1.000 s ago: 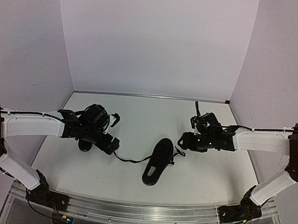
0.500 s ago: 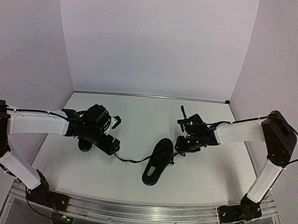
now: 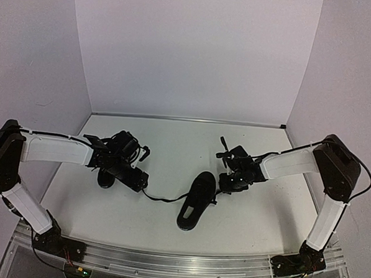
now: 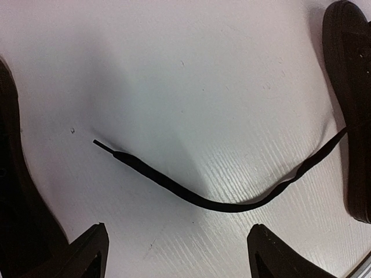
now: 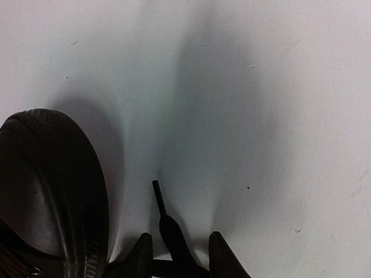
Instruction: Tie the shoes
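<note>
Laces are thin, soft and floppy with no stiffness, so they'd likely slump or slide out of a loose pinch; best taken a little back from the hard tip, where the cord is flat. Pull gently: the shoe [image 3: 195, 198] looks small and light and would probably drag over the bench [image 3: 262, 211] rather than resist. It lies mid-bench between the two arms, and the second shoe [image 3: 105, 179] sits far left, partly under the left arm. The left lace end [image 4: 220, 202] runs out of the shoe in a shallow sag, flat on the bench. The left fingers [image 4: 87, 255] are spread wide and holding nothing, with the cord just ahead of their tips, roughly centred in the gap and touching neither. The right lace end [image 5: 168, 226] pokes out between the right fingers [image 5: 142, 255], its tip just past them and beside the rounded end of the shoe. These fingers sit close on either side of it, but I can't tell if they pinch it or only straddle it
</note>
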You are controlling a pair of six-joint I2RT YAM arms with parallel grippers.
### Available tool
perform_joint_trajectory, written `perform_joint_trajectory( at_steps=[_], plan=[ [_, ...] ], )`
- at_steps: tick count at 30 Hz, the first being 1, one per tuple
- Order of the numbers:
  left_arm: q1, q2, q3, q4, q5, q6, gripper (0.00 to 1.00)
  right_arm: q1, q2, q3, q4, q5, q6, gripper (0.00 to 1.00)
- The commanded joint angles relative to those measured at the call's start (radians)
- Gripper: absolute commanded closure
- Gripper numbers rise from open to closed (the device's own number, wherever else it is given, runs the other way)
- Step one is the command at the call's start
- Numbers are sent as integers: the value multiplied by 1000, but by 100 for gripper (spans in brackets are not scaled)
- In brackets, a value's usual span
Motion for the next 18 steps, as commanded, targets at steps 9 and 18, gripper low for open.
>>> perform_joint_trajectory(
  at_steps=[9, 18],
  plan=[
    [67, -8, 3, 70, 73, -61, 14, -36, 5, 0, -10, -15, -13, 100],
    [85, 61, 7, 43, 32, -262, 18, -55, -202, -20, -28, -42, 4, 100]
  ],
)
